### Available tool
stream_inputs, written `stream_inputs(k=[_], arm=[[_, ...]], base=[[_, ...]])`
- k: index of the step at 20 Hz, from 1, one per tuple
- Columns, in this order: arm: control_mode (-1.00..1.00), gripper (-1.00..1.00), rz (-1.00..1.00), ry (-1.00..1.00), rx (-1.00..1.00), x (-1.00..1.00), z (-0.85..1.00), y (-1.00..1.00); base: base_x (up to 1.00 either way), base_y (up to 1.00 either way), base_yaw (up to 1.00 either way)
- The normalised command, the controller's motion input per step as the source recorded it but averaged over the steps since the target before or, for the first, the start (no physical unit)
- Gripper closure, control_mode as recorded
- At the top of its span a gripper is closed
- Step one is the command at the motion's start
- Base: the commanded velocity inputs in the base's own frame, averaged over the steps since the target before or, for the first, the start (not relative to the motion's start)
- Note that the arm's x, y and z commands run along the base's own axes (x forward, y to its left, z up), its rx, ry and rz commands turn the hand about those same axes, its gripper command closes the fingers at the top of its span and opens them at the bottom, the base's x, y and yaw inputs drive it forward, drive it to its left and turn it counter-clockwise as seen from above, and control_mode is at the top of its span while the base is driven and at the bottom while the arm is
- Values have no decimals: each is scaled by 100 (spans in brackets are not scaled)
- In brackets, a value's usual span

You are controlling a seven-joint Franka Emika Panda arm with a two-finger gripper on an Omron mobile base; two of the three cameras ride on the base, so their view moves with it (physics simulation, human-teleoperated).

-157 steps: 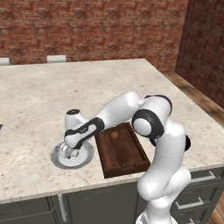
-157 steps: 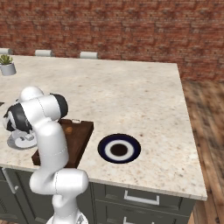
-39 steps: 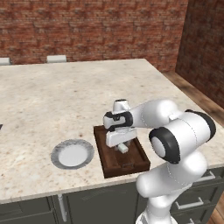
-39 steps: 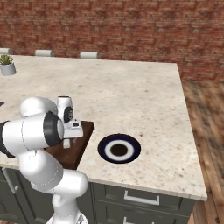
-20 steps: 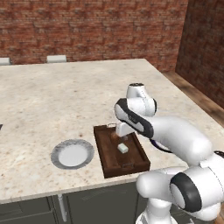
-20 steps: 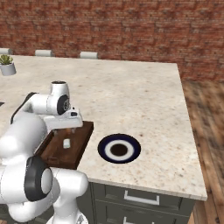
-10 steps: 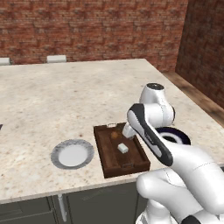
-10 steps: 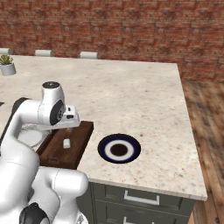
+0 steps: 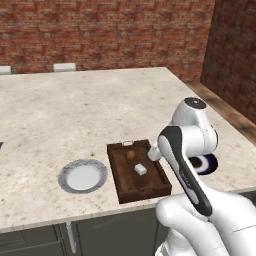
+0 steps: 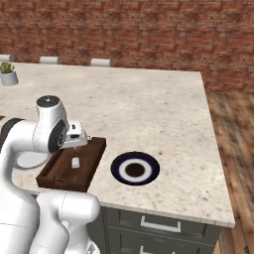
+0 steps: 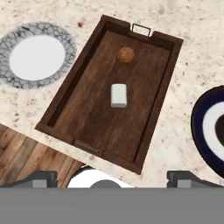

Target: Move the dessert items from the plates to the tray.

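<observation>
Desserts both sit in the tray (image 11: 151, 118) now: white cube (image 11: 118, 95) mid-floor straight below the claw (image 11: 111, 175), brown ball (image 11: 126, 54) further ahead of it near the handle end. Over the last second the arm stayed up over the tray and the ball was already inside, so the claw hangs above with fingers apart and nothing between them. Grey plate (image 11: 33, 57) to one side of the claw and blue-rimmed plate (image 11: 210, 127) to the other both look bare; task reads as done.
</observation>
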Motion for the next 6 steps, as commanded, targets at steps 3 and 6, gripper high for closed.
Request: stream_inputs(k=[3,6], arm=[[-100,-100,0,0,0,-22,35,-10],[-100,-100,0,0,0,-8,33,-9]], base=[[0,0,0],[0,0,0]])
